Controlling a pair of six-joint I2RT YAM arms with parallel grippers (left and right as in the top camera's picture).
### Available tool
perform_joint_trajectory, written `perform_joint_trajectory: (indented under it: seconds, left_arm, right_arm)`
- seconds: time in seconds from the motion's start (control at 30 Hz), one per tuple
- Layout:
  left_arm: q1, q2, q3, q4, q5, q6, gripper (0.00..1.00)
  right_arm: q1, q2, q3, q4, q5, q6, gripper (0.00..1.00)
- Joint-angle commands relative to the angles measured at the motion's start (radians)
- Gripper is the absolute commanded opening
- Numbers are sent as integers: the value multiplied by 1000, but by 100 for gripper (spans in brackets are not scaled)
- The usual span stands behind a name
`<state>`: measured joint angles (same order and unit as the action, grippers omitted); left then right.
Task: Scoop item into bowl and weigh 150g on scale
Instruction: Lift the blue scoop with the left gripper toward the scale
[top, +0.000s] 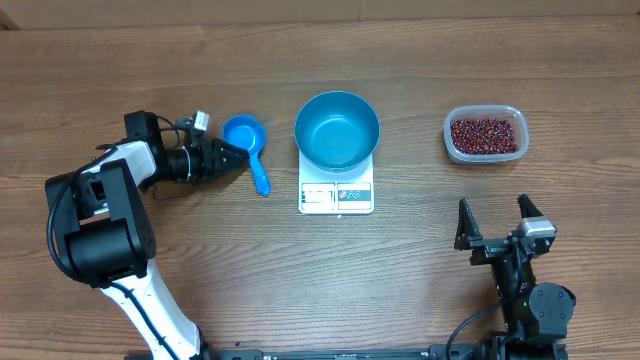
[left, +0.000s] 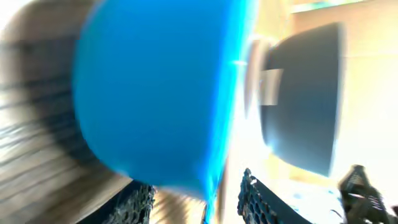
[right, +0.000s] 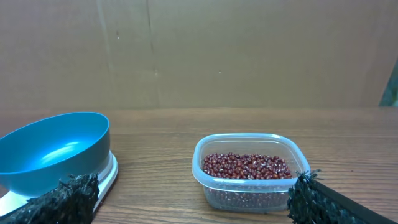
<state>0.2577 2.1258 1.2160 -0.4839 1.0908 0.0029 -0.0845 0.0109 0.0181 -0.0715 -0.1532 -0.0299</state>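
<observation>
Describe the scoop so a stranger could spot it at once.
Find the white scale mid-table, carrying the big blue bowl. Just to its left lies the scoop: also blue, but much smaller, with a short handle.

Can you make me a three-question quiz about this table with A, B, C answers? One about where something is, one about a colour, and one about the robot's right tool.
1. Where is the blue bowl? A on the white scale; B on a chair; C on a shelf.
2. What colour are the beans in the clear tub? A green; B dark red; C yellow.
3. How is the right tool? A shut tight; B wide open, holding nothing; C shut on the bowl.
Answers: 1 A, the bowl sits on the scale's platform. 2 B, they look dark red-brown. 3 B, its fingers stand apart with nothing between.
</observation>
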Motion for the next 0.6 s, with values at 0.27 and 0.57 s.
perform_joint_trajectory:
  seconds: [0.27,0.57]
  left_arm:
    - [16,6,-7,86,130,-82,54]
    - [-35,6,-7,91,40,-82,48]
  right_arm:
    - [5,-8,-11,5,3,-5,100]
    - [5,-8,-10,5,3,-5,100]
